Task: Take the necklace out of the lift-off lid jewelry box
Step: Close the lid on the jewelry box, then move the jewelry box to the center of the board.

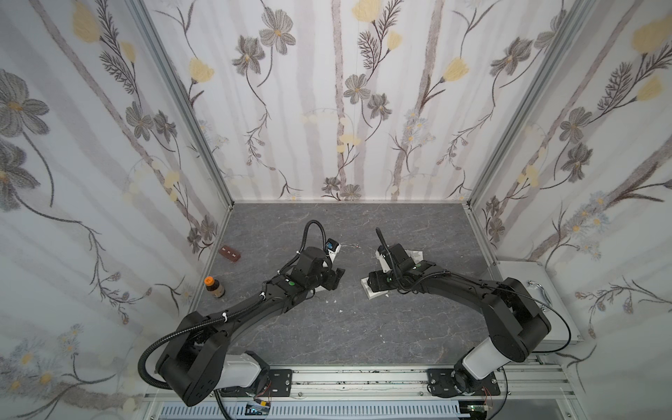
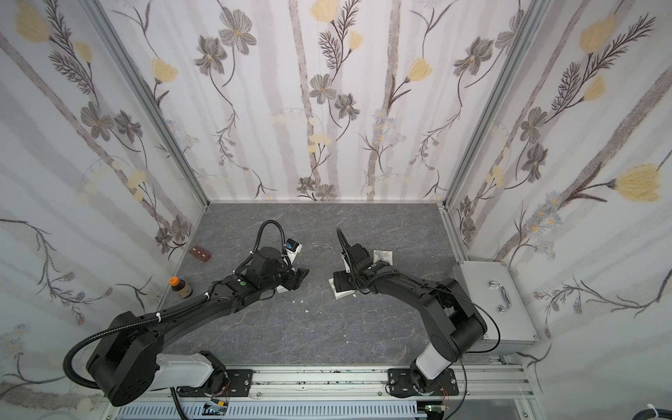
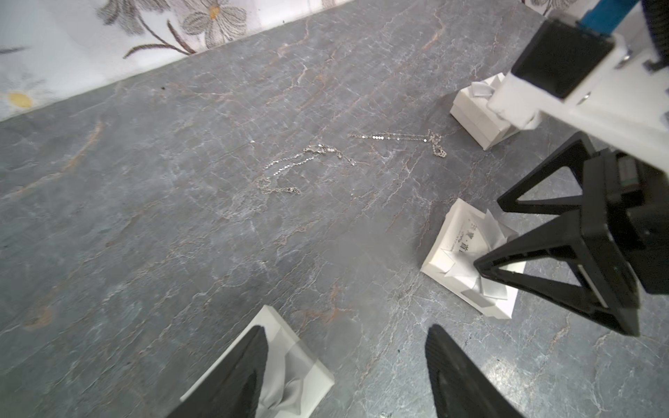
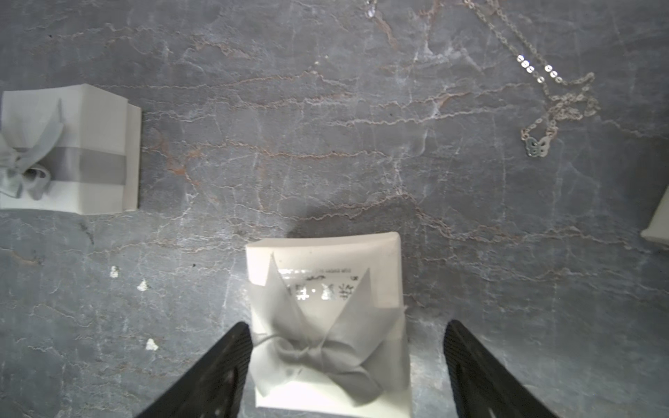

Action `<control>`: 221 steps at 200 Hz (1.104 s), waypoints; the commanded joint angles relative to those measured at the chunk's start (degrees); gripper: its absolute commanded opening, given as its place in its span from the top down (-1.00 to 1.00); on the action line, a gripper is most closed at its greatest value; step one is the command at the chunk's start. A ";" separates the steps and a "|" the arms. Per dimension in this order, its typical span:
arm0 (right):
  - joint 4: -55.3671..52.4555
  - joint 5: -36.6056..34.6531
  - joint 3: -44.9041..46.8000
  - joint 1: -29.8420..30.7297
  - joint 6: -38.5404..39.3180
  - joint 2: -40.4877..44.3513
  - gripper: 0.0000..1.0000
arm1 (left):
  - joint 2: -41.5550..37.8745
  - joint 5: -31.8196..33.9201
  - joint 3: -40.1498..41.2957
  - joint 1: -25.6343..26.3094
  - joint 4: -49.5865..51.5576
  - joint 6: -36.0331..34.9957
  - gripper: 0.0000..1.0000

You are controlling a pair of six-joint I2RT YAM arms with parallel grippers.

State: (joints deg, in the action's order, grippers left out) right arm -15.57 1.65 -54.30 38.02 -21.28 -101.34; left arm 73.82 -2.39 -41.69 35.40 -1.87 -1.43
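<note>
Necklace (image 4: 570, 99) lies loose on the table (image 4: 325, 144), so the job's likely not done yet. Right gripper (image 4: 347, 325) straddles the bow-tied lid (image 4: 325, 253), jaws spread off it; left gripper (image 3: 345, 329) gapes empty too.

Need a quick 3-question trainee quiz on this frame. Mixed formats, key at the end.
1. True or false: the necklace lies on the table, outside every box.
2. The right gripper is: A) shut on the chain; B) open, a finger on each side of the bow-tied white box; C) out of view.
3. Fill in: the pendant is shaped like a ____.
Key: 1 true; 2 B; 3 butterfly.
</note>
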 commanded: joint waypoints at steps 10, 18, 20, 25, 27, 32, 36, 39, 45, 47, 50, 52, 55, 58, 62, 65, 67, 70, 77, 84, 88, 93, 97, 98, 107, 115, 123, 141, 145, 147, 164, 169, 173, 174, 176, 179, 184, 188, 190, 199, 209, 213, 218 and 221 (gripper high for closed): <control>-3.09 -5.82 -2.91 2.06 -0.42 -1.48 -0.71 | -4.93 0.55 2.15 -2.87 3.44 1.39 -0.44; -3.49 -6.40 -3.53 2.59 -0.52 -2.04 -0.72 | -5.96 0.50 2.80 -3.48 3.91 1.48 -0.44; -3.56 -6.51 -3.71 2.70 -0.52 -2.20 -0.72 | -6.25 0.51 2.99 -3.62 4.03 1.51 -0.44; -3.82 -6.91 -4.01 2.91 -0.59 -2.61 -0.73 | -6.80 0.46 3.34 -3.95 4.14 1.52 -0.45; -3.91 -7.14 -4.13 3.04 -0.60 -2.70 -0.73 | -7.01 0.46 3.47 -4.07 4.26 1.54 -0.45; -4.17 -7.52 -4.48 3.35 -0.60 -3.14 -0.74 | -7.59 0.46 3.96 -4.26 4.29 1.67 -0.45; -4.34 -7.68 -4.66 3.49 -0.54 -3.39 -0.74 | -7.98 0.54 4.22 -4.44 4.29 1.75 -0.45; -4.52 -7.86 -4.94 3.71 -0.40 -3.74 -0.74 | -8.20 0.57 4.44 -4.58 4.29 1.81 -0.46; -4.75 -8.10 -5.23 4.01 -0.20 -4.10 -0.75 | -8.66 0.68 4.86 -4.72 4.09 2.00 -0.46; -4.87 -8.18 -5.38 4.11 -0.18 -4.32 -0.75 | -8.75 0.65 4.93 -4.74 4.03 2.10 -0.46; -5.01 -8.32 -5.52 4.27 -0.03 -4.49 -0.76 | -8.93 0.65 5.03 -4.85 3.94 2.15 -0.46; -5.11 -8.55 -5.65 4.37 0.04 -4.68 -0.76 | -9.02 0.57 5.10 -4.89 3.90 2.21 -0.46; -5.30 -8.71 -5.90 4.49 0.16 -4.89 -0.77 | -9.10 0.51 5.19 -4.96 3.77 2.36 -0.46; -5.53 -8.92 -6.09 4.64 0.25 -5.10 -0.77 | -9.18 0.40 5.34 -5.01 3.66 2.47 -0.46; -5.72 -9.15 -6.35 4.77 0.42 -5.38 -0.78 | -9.30 0.30 5.44 -5.11 3.62 2.63 -0.46; -5.90 -9.28 -6.51 4.86 0.56 -5.65 -0.78 | -9.31 0.14 5.45 -5.16 3.56 2.72 -0.46; -5.99 -9.34 -6.65 4.93 0.65 -5.76 -0.78 | -9.38 0.12 5.47 -5.21 3.54 2.70 -0.46; -6.16 -9.52 -6.81 5.03 0.79 -5.98 -0.78 | -9.40 0.09 5.46 -5.25 3.54 2.80 -0.46; -6.39 -9.80 -7.16 5.13 0.88 -6.41 -0.78 | -9.35 -0.09 5.56 -5.35 3.45 2.84 -0.46; -6.62 -10.08 -7.43 5.13 0.91 -6.74 -0.76 | -9.40 -0.17 5.57 -5.43 3.29 2.84 -0.46; -6.70 -10.24 -7.48 5.13 0.89 -7.07 -0.75 | -9.28 -0.16 5.57 -5.50 3.28 2.78 -0.46; -6.88 -10.39 -7.75 5.13 0.97 -7.36 -0.73 | -9.31 -0.16 5.57 -5.51 3.33 2.83 -0.46; -7.04 -10.56 -7.93 5.13 0.90 -7.69 -0.72 | -9.30 -0.17 5.56 -5.60 3.28 2.84 -0.46; -7.07 -10.59 -7.97 5.13 0.89 -7.75 -0.71 | -9.30 -0.16 5.56 -5.60 3.32 2.84 -0.46; -7.43 -11.04 -8.22 5.05 0.48 -8.38 -0.68 | -9.30 -0.16 5.47 -5.72 3.29 2.79 -0.46; -7.45 -11.03 -8.19 4.88 0.21 -8.74 -0.64 | -9.37 -0.16 5.57 -5.72 3.31 2.88 -0.46; -7.45 -11.05 -8.13 4.62 -0.06 -9.03 -0.61 | -9.48 -0.12 5.55 -5.75 3.28 2.90 -0.46; -7.12 -10.90 -7.51 3.65 -0.51 -9.12 -0.51 | -9.57 -0.02 5.66 -5.78 3.33 2.92 -0.47; -6.96 -10.89 -7.29 3.31 -0.58 -9.14 -0.50 | -9.57 -0.02 5.66 -5.78 3.30 2.87 -0.47; -6.87 -10.88 -7.13 3.12 -0.65 -9.07 -0.49 | -9.51 -0.06 5.63 -5.80 3.35 2.91 -0.47; -6.32 -10.96 -5.73 1.34 -0.86 -8.25 -0.45 | -9.49 0.03 5.66 -5.87 3.24 2.84 -0.47; -6.17 -11.02 -5.20 0.67 -0.85 -7.90 -0.44 | -9.49 0.02 5.66 -5.87 3.20 2.76 -0.47; -6.07 -11.05 -4.77 0.03 -0.87 -7.58 -0.44 | -9.42 0.02 5.63 -5.87 3.27 2.75 -0.47; -6.06 -11.14 -4.63 -0.06 -0.91 -7.44 -0.44 | -9.41 0.02 5.65 -5.87 3.27 2.75 -0.47; -5.99 -11.21 -4.42 -0.45 -0.90 -7.22 -0.44 | -9.40 0.04 5.65 -5.87 3.27 2.75 -0.47; -5.96 -11.27 -4.07 -0.99 -0.96 -6.94 -0.44 | -9.35 0.11 5.61 -5.87 3.21 2.67 -0.47; -5.83 -11.44 -3.45 -1.89 -1.12 -6.47 -0.44 | -9.22 0.19 5.66 -5.87 3.25 2.60 -0.47; -5.79 -11.57 -2.93 -2.65 -1.20 -5.98 -0.43 | -9.16 0.20 5.61 -5.93 3.22 2.59 -0.47; -5.78 -11.69 -2.68 -3.08 -1.22 -5.74 -0.43 | -9.10 0.20 5.65 -5.90 3.20 2.58 -0.47; -5.76 -12.07 -1.53 -4.88 -1.44 -4.70 -0.43 | -8.80 0.22 5.66 -6.04 3.01 2.57 -0.47; -5.78 -12.58 -0.47 -6.86 -1.70 -3.59 -0.44 | -8.20 0.19 5.68 -6.23 2.85 2.61 -0.48; -5.78 -12.75 -0.02 -7.49 -1.79 -3.15 -0.45 | -7.96 0.20 5.61 -6.33 2.73 2.71 -0.48; -5.74 -12.82 0.50 -8.30 -1.84 -2.56 -0.48 | -7.63 0.20 5.53 -6.46 2.66 2.87 -0.48; -5.78 -12.97 0.78 -8.74 -1.84 -2.21 -0.50 | -7.43 0.15 5.38 -6.60 2.70 3.04 -0.48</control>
State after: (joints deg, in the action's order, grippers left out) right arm -21.67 -8.54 -55.29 32.03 -22.00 -105.67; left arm 65.30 -2.44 -36.18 29.36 1.87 0.64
